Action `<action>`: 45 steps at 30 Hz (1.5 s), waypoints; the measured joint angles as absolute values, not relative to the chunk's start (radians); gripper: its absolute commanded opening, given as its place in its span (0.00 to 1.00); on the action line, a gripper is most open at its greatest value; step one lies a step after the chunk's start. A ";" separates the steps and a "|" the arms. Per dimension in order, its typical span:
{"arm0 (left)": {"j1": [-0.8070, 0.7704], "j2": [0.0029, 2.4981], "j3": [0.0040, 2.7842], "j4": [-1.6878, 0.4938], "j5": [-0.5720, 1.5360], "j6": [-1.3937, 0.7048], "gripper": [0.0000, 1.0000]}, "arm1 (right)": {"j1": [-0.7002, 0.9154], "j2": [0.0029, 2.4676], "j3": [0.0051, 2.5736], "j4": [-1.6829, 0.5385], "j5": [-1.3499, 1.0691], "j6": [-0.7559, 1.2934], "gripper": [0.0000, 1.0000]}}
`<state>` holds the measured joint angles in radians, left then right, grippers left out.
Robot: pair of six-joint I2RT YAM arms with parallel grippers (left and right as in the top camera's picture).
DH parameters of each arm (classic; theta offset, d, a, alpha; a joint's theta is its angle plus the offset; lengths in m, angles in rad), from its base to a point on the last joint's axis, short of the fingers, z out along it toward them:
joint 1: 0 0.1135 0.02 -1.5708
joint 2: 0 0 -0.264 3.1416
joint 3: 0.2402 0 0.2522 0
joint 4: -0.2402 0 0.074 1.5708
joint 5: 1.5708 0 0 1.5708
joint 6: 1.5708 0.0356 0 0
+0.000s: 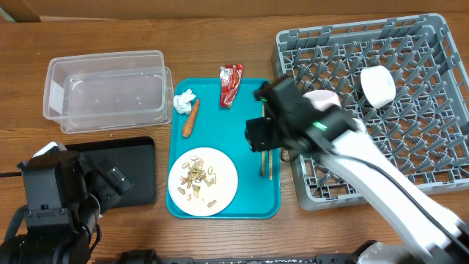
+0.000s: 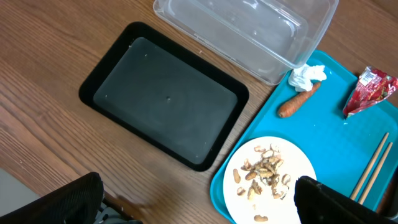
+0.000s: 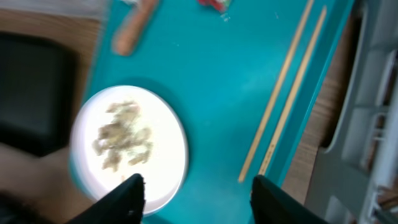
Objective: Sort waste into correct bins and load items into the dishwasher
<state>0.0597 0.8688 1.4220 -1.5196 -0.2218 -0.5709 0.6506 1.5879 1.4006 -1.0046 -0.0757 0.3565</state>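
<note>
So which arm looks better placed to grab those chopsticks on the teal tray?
Probably the right. The right gripper hangs over the teal tray with the chopsticks just beside it, and the grey rack is on that side. The left gripper sits near the black tray, beyond the plate.

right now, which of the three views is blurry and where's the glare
Right wrist view: smeared throughout, with the plate and peanut shells soft-edged, though the chopsticks are still readable. Left wrist view: sharp, with a dull sheen on the black tray. Overhead view: sharp except for the blurred right arm, and evenly lit, with pale reflections on the clear tub.
</note>
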 measured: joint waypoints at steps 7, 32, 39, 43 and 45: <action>0.060 0.869 1.422 -1.520 -0.222 -0.571 1.00 | 0.650 1.847 1.400 -0.957 -0.029 0.363 0.55; 0.060 0.869 1.422 -1.520 -0.222 -0.570 1.00 | 0.606 2.021 1.400 -0.864 0.051 0.342 0.35; 0.060 0.869 1.422 -1.520 -0.222 -0.570 1.00 | 0.607 2.021 1.400 -0.875 0.017 0.336 0.35; 0.060 0.869 1.422 -1.520 -0.222 -0.571 1.00 | 0.607 2.023 1.400 -0.879 0.008 0.327 0.35; 0.060 0.869 1.422 -1.520 -0.222 -0.571 1.00 | 0.606 2.030 1.400 -0.888 0.006 0.324 0.37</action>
<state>0.0597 0.8688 1.4220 -1.5196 -0.2218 -0.5709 0.6064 2.0296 1.4002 -0.8875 0.0059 0.3244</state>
